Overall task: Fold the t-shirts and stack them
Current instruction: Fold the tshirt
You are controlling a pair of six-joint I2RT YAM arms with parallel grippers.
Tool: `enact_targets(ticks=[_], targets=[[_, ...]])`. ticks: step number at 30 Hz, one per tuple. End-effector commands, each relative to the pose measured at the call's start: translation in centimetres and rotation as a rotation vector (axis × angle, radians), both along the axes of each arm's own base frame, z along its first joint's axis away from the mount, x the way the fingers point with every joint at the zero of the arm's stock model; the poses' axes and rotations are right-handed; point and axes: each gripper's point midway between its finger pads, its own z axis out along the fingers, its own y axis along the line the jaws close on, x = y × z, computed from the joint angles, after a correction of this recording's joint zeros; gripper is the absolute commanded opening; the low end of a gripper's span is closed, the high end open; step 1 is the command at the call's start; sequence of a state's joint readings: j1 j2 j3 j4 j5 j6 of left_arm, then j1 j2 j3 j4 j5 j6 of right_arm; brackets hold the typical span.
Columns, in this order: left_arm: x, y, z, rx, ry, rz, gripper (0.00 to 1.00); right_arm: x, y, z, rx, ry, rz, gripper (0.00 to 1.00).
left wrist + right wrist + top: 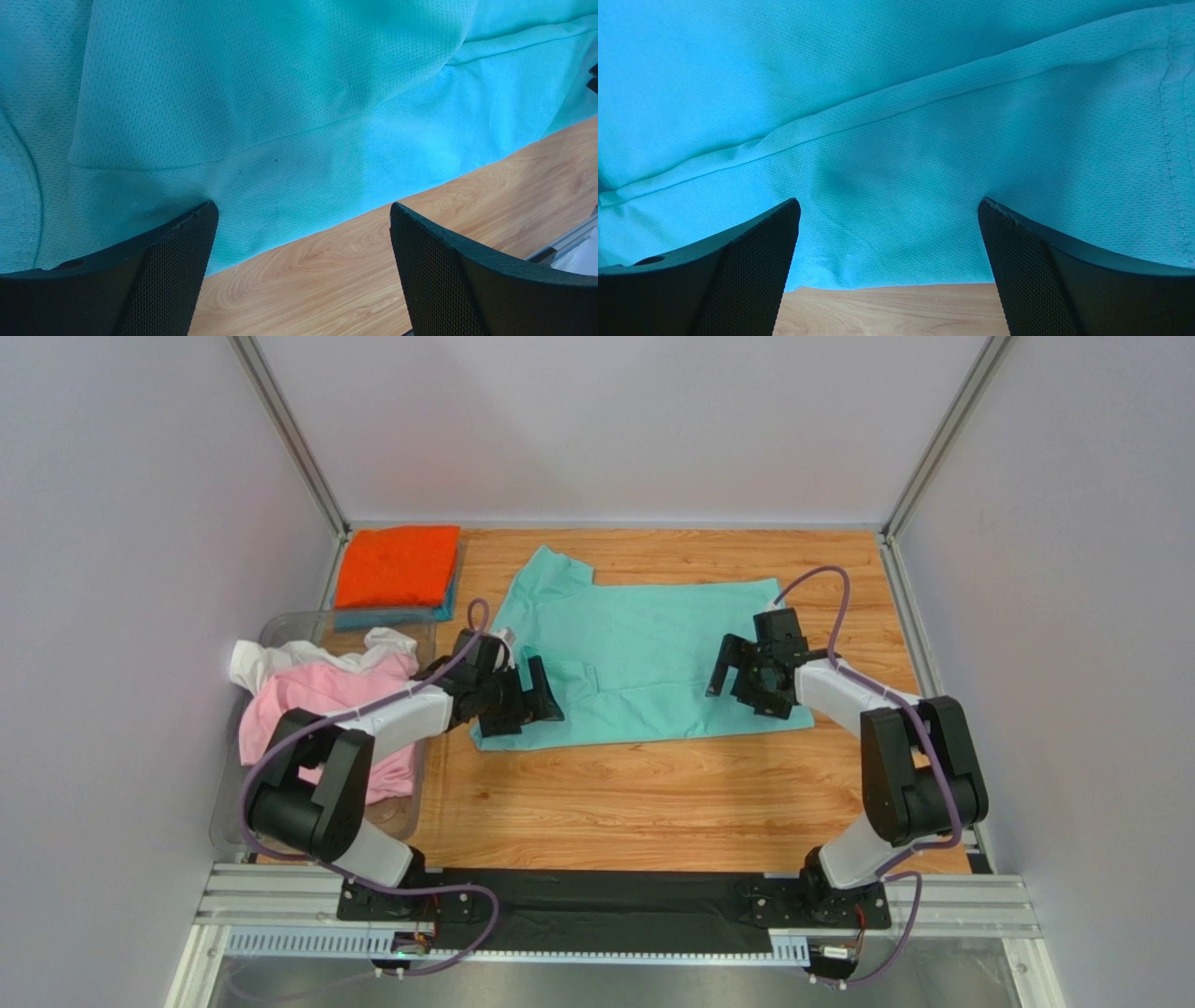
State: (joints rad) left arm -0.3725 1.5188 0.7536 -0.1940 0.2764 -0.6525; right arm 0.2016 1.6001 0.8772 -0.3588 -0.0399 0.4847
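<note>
Bare wooden tabletop (pixel 631 805) strip in front of flat mint-green cotton t-shirt (pixel 645 637): open passage. Left side blocked by clear plastic bin (pixel 295 622) heaped with pink tee (pixel 302 707); folded orange tee (pixel 400 564) fills back-left corner.

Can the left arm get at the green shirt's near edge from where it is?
Probably yes. The left tool hangs open right over that edge of the green shirt, with only bare table beside it and nothing in between.
</note>
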Motion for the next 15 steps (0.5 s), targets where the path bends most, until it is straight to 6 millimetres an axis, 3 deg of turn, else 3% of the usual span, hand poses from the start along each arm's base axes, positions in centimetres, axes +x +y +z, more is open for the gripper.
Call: enact_targets(ticks=[1,2,5,7,12,14,15], targets=[[-3.0,1.4,-2.5,0.043,0.088,0.016,1.0,-3.1,-1.2,-2.6,-0.03,0.1,-0.055,1.0],[-3.4,1.4,-2.6,0.038,0.092,0.014,1.0,-4.5,-1.4,-3.4,-0.034,0.128,-0.059,1.0],[-5.2,1.5,-3.0,0.01,0.115,0.022,1.0,-6.1,-1.6,-2.8,-0.015,0.115,-0.086,1.0],[-7.0,1.8,-3.2,0.015,0.126,0.022,1.0,-8.3,-2.2,-3.5,-0.019,0.143,-0.11,1.0],[-12.3,3.0,-4.0,0.024,0.188,0.074,1.0,-12.2,-2.7,-2.1,0.016,0.124,-0.163,1.0],[-13.7,3.1,-3.1,0.028,0.147,0.079,1.0,-14.6,-3.0,-2.6,0.02,0.154,-0.187,1.0],[-14.6,3.4,-3.2,0.034,0.148,0.088,1.0,-14.6,-3.0,-1.5,0.042,0.096,-0.192,1.0]])
